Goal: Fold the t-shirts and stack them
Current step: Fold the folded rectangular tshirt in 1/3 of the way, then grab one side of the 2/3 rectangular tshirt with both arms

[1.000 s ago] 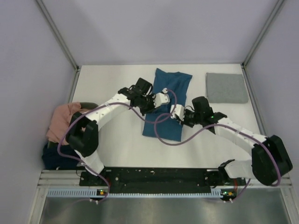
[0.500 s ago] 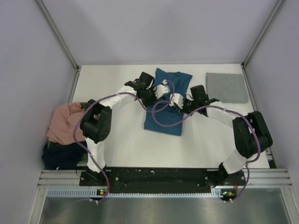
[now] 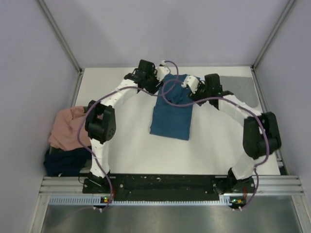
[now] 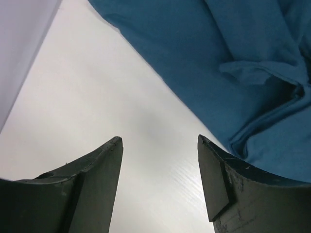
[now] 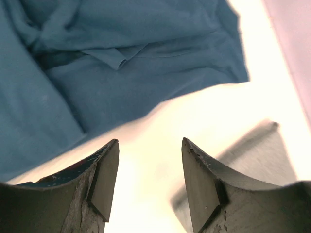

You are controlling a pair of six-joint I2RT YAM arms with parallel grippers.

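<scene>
Teal shirt (image 3: pixel 170 114) sits mid-table (image 3: pixel 126 145) as a narrow folded strip, long axis running near-to-far and leaning a little off square. Both grippers are at its far end, one per corner. Left gripper (image 4: pixel 159 138): fingers spread, bare table between them and no cloth in the gap. The teal edge runs diagonally just off its right finger, so the shirt lies inboard of it. Right gripper (image 5: pixel 150 140): fingers also spread with nothing held, and the shirt's far corner lies ahead and to its right. Each arm is nearest its own corner, so neither has the advantage. My read is that the next move is a paired pinch on the far corners, then a fold back along the long axis toward the bases, and both need to move onto the cloth first. The far end is bunched with loose folds in both wrist views, so a pinch could catch one layer only. Hidden: arms and cables cover the far edge from above, but the fingertips are clear of the table. Grey shirt (image 3: pixel 245 92), far right, is partly behind the right arm. Pink shirt (image 3: pixel 65 126) is heaped at the left edge, with the navy shirt (image 3: pixel 60 162) just nearer, its shape unclear.
</scene>
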